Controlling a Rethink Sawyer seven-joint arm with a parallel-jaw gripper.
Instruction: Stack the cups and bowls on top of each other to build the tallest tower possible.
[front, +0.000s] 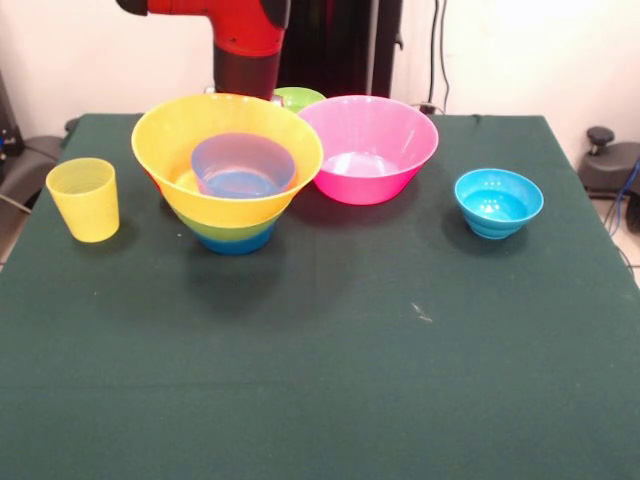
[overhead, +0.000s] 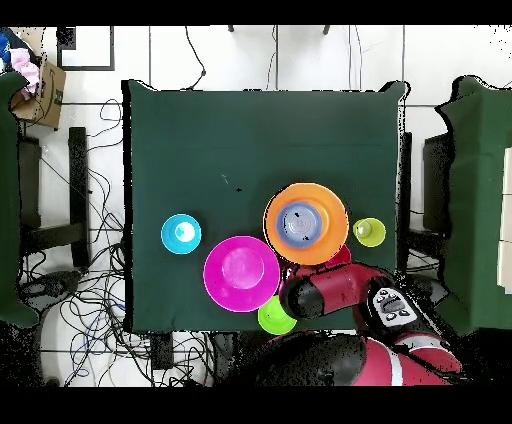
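Note:
A tower (front: 232, 190) stands left of the table's centre: a large orange bowl (front: 227, 140) nested on a green bowl and a blue bowl (front: 236, 240), with a purple cup (front: 243, 165) upright inside it. It also shows in the overhead view (overhead: 306, 223). A pink bowl (front: 368, 148) sits right of it, touching or nearly so. A small blue bowl (front: 498, 202) stands alone at the right. A yellow cup (front: 84, 198) stands at the left. A red cup (overhead: 338, 257) is mostly hidden behind the tower. My gripper (overhead: 299, 296) hangs behind the orange bowl, its state hidden.
A small green bowl (front: 298, 97) sits at the far edge between the orange and pink bowls, beside the arm (front: 245, 60). The green table (front: 330, 380) stretches toward the camera. Chairs and cables surround the table (overhead: 60, 290).

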